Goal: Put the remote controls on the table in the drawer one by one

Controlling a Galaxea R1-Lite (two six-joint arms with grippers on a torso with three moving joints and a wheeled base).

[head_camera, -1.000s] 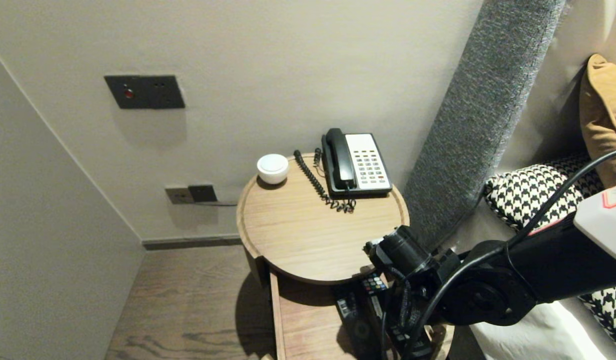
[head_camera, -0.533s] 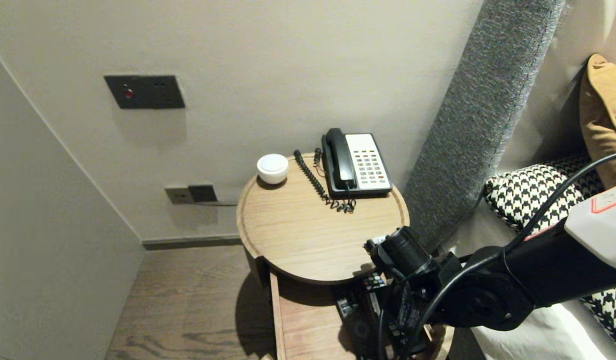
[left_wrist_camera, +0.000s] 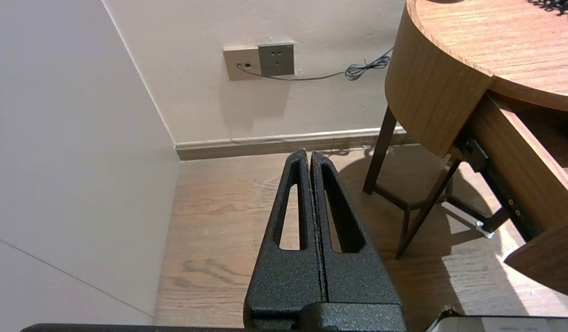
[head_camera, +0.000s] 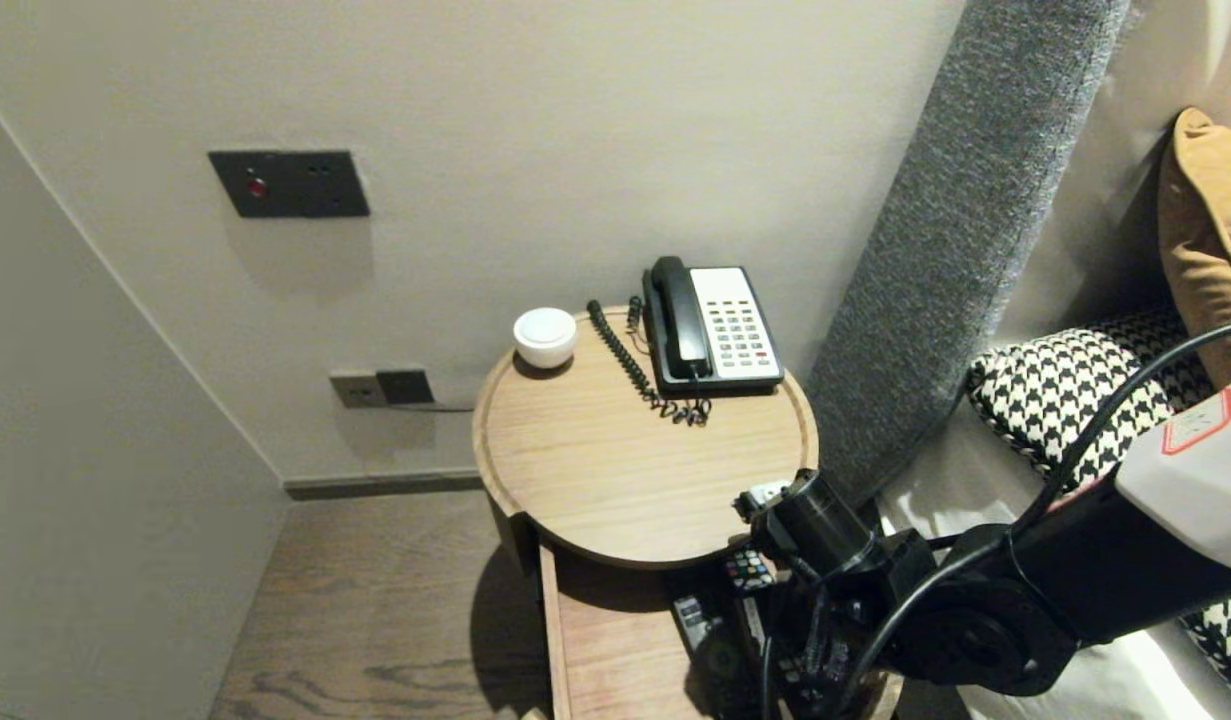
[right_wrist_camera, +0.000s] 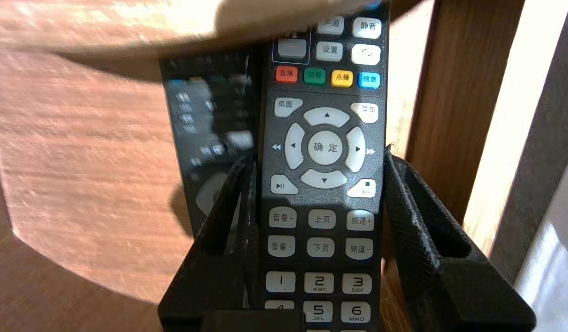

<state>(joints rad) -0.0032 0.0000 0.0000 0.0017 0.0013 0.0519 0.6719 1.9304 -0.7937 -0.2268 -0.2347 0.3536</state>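
Observation:
A black remote control (right_wrist_camera: 325,147) with white keys and a row of coloured buttons sits between the fingers of my right gripper (right_wrist_camera: 319,157), which is shut on its two long sides. It hangs over the open wooden drawer (head_camera: 605,640) under the round bedside table (head_camera: 625,470). In the head view only the remote's coloured-button end (head_camera: 747,572) shows past my right wrist. A second dark remote (right_wrist_camera: 210,133) lies in the drawer beside it. My left gripper (left_wrist_camera: 310,154) is shut on nothing, parked above the floor left of the table.
On the table stand a black-and-white telephone (head_camera: 715,325) with a coiled cord and a small white round object (head_camera: 545,337). The drawer's side wall (right_wrist_camera: 450,115) runs close along the held remote. Bed and pillows (head_camera: 1065,390) lie at the right, walls behind and left.
My right wrist has dipped slightly lower in the head view, carrying the remote in its grip. The left arm has not moved.

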